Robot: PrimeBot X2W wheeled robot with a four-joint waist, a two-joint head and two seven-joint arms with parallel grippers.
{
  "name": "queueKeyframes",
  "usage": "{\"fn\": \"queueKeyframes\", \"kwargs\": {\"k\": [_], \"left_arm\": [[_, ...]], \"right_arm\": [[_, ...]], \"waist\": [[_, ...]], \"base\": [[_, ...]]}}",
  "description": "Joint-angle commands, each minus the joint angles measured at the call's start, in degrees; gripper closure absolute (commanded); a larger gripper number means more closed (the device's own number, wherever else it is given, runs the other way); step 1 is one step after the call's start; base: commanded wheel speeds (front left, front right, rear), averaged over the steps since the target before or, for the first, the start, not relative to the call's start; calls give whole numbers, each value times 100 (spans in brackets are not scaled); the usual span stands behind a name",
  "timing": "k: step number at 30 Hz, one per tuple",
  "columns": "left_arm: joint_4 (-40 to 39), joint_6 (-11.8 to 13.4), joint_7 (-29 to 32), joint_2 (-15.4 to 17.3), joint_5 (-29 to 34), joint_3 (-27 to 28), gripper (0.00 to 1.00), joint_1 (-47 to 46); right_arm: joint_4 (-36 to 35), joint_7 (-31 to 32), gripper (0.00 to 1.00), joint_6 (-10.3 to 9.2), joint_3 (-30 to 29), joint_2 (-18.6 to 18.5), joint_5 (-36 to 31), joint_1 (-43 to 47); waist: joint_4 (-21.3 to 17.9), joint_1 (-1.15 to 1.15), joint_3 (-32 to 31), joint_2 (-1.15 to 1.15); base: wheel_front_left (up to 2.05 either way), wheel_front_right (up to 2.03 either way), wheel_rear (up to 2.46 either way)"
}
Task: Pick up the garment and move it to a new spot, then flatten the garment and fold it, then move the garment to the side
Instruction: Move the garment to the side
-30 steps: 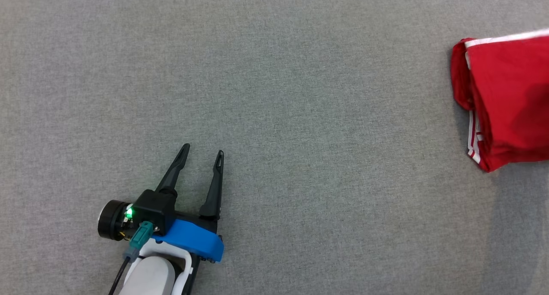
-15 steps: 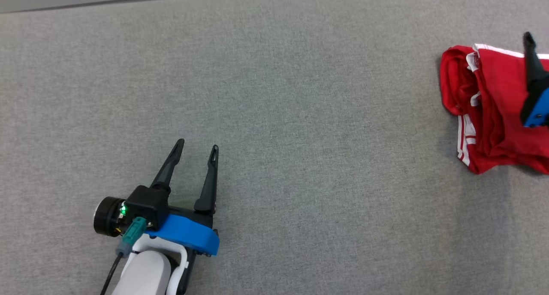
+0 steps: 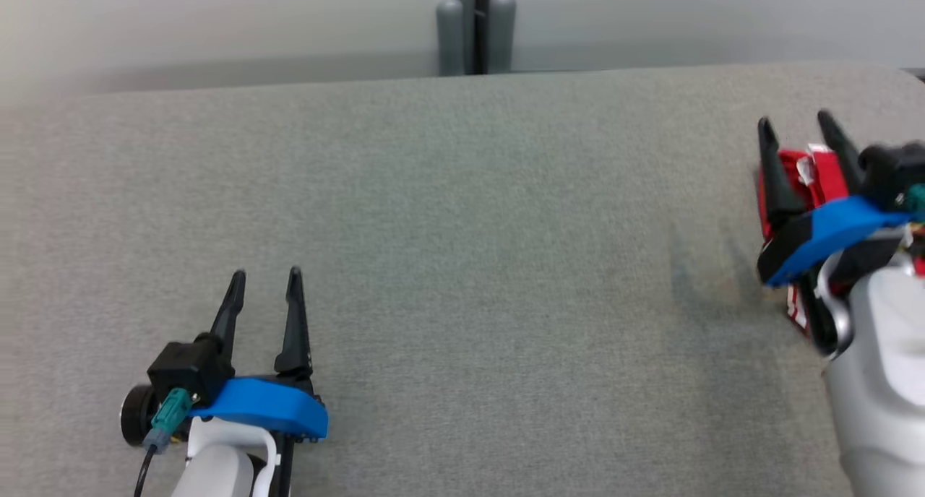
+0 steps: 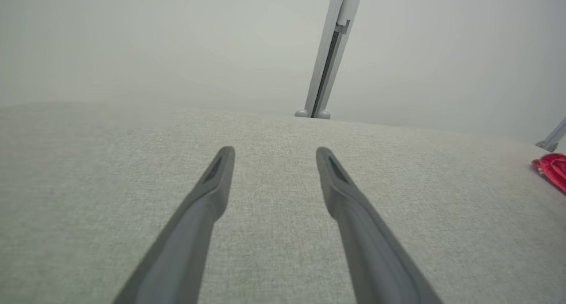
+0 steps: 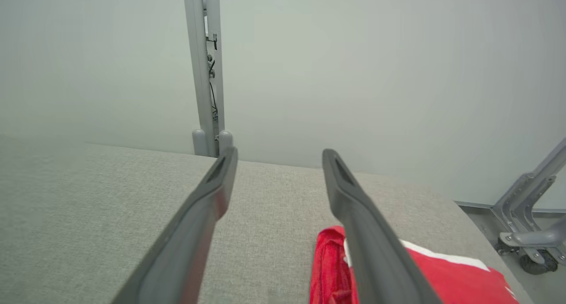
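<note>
Garment [image 5: 446, 279]: red, white-trimmed, at surface [image 3: 506, 230] right end
Right fingers [image 3: 775, 172]: spread, above garment
Left fingers [image 3: 295, 323]: spread, over surface

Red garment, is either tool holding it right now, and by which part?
Nothing is held. The right tool hangs open over the garment edge, no cloth pinched; the left tool stands open over the grey surface, well apart from it.

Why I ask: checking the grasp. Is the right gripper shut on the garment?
No: the right gripper stands open over the garment, table showing between its fingers.
</note>
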Motion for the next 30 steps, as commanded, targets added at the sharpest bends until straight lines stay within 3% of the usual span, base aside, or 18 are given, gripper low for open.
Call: {"fn": "queueKeyframes", "kwargs": {"k": [1, 5, 10, 16, 30], "left_arm": [[34, 13, -41, -16, -42, 41, 0, 57], [148, 8, -67, -52, -152, 156, 0, 292], [193, -14, -87, -138, -217, 214, 0, 544], [162, -120, -92, -219, -245, 244, 0, 825], [11, -153, -94, -340, -155, 268, 0, 1076]], "right_arm": [[-51, -90, 0, -2, -45, 122, -53, 174], [-292, -431, 0, -2, -250, 600, -210, 764], [-739, -685, 0, -2, -424, 934, -408, 1628], [-1151, -801, 0, -2, -41, 958, 207, 2584], [-1622, -837, 0, -1, 164, 962, 202, 3146]], "waist": [[47, 2, -70, 0], [244, 2, -291, 0], [467, 2, -505, 0], [589, 2, -731, 0], [511, 2, -961, 0]], "base": [[0, 0, 0], [0, 0, 0], [0, 0, 0], [0, 0, 0], [0, 0, 0]]}}
